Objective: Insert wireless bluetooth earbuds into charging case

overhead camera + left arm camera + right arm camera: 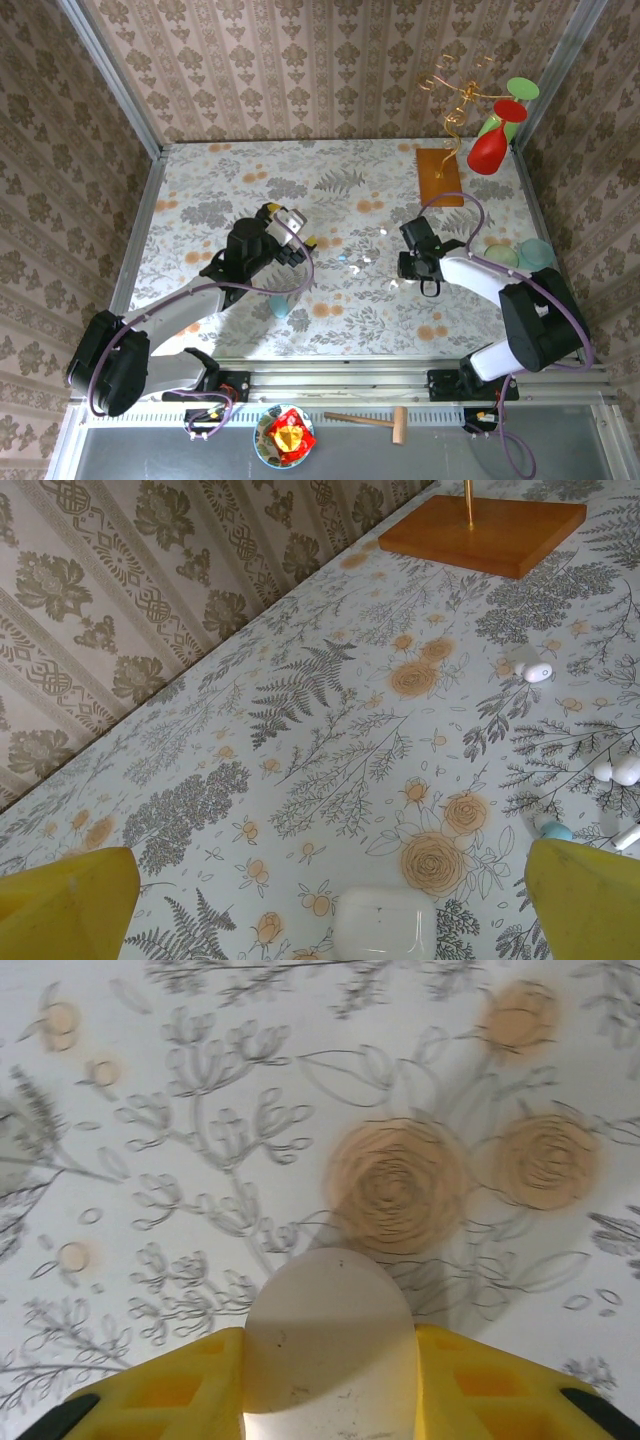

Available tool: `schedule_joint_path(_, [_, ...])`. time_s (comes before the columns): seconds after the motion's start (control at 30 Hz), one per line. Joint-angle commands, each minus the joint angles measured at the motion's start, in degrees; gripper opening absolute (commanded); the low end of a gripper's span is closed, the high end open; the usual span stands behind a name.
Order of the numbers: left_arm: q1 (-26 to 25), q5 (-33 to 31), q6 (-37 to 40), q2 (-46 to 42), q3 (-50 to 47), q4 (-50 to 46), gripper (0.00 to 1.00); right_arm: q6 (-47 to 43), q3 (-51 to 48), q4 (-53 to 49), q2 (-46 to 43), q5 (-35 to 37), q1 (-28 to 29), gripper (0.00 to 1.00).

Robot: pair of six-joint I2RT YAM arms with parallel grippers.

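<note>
Overhead camera looks down on the table [250, 170] — wrist cameras hug it.

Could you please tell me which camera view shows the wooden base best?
The left wrist view: the wooden base appears large, its edges and top face clear. The top external view shows it small, from above.

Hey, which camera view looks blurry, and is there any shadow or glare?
Right wrist: the floral tablecloth is soft, and the white case in the right gripper is shaded. Left wrist: print sharp, left fingers blurred. Top external: even light, no glare.
</note>
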Motion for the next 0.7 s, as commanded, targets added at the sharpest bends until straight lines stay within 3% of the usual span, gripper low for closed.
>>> schedule_joint_path(0.0, [-0.40,0.19,-1.11,-0.42,0.52,1.01,1.00,-2.26,-1.11,1.77,-1.49,-0.60,0.49,0.43])
schedule_joint_path(0.17, [-0.40,0.39,-1.05,0.22,0.61,1.62,1.00,0.69,-3.58,3.23,-3.58,-0.24,0.58,0.44])
schedule_joint_path(0.43, [-0.37,0.59,-1.28,0.46,0.54,2.01,1.00,1.23,-5.15,3.88,-3.92,0.02,0.63,0.56])
schedule_joint_path(0.67, [-0.35,0.55,-1.45,0.49,0.63,1.91,1.00,2.44,-6.04,3.20,-3.30,-0.75,1.14,0.57])
